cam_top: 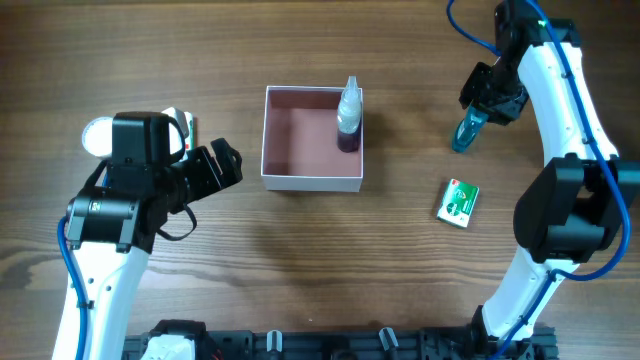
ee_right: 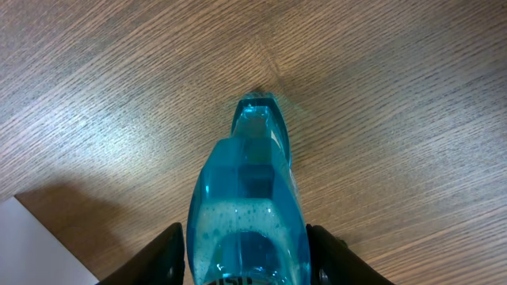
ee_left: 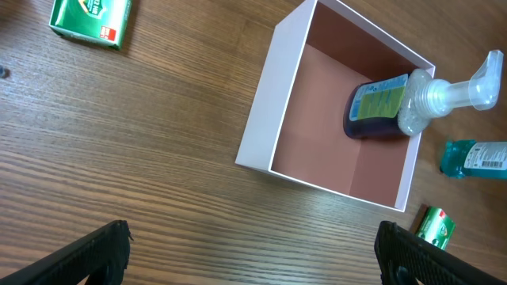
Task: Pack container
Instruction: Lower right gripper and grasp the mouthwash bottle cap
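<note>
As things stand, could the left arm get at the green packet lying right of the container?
Probably not easily. The green packet lies beyond the container, far from the open left gripper, beside the right arm's elbow. The right gripper is nearer but holds the blue bottle.

Left claw (cam_top: 228, 163) wide open; right claw (cam_top: 478, 112) clamped on blue bottle (cam_top: 465, 131).

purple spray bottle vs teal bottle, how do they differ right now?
The purple spray bottle sits inside the container, against its far right wall; the teal bottle is outside it, over the table. No gripper touches the purple one; the right gripper has its fingers on both sides of the teal one. The purple liquid looks dark, the teal is see-through. Both are small plastic bottles.
</note>
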`<state>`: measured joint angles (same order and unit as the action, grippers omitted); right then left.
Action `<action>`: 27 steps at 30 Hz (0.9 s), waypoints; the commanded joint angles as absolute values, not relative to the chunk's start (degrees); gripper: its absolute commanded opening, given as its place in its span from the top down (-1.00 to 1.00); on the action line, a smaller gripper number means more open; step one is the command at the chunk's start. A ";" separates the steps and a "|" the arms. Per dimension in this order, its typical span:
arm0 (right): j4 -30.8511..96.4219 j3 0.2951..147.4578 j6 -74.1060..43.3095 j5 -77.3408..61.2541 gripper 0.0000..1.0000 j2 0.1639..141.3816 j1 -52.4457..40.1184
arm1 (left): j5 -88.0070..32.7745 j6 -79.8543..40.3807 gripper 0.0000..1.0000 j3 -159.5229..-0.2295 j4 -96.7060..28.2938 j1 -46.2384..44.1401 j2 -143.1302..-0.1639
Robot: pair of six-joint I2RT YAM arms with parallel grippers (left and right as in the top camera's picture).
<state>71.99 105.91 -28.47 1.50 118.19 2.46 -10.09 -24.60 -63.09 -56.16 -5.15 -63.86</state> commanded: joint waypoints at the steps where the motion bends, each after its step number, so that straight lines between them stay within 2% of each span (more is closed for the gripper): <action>1: 71.92 106.00 -28.45 1.19 0.13 119.39 2.44 | -9.52 -25.34 -1.00 -64.31 -56.03 -5.37 -63.86; 5: 71.90 106.00 -28.47 1.19 0.17 119.39 2.44 | -9.52 -25.32 -0.99 -64.31 -56.03 -5.37 -63.86; 8: 71.99 106.00 -28.47 1.19 0.31 119.37 2.44 | -9.50 -25.32 -0.99 -64.31 -56.03 -5.37 -63.86; 11: 72.07 106.00 -28.47 1.19 0.35 119.39 2.44 | -9.50 -25.32 -0.99 -64.31 -56.03 -5.37 -63.86; 13: 72.05 106.00 -28.47 1.19 0.50 119.39 2.44 | -9.50 -25.34 -0.99 -64.31 -56.03 -5.37 -63.86; 14: 72.05 106.00 -28.47 1.19 0.77 119.39 2.44 | -9.50 -25.32 -1.00 -64.31 -56.03 -5.37 -63.86; 16: 72.07 106.00 -28.47 1.19 0.91 119.37 2.44 | -9.50 -25.32 -1.00 -64.31 -56.03 -5.37 -63.86; 27: 70.91 107.63 -23.55 2.24 0.91 114.54 1.85 | -9.50 -25.32 -0.99 -64.31 -56.03 -5.37 -63.86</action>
<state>71.68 105.91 -26.65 1.52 118.17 2.46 -10.09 -24.60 -63.07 -56.16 -5.15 -63.86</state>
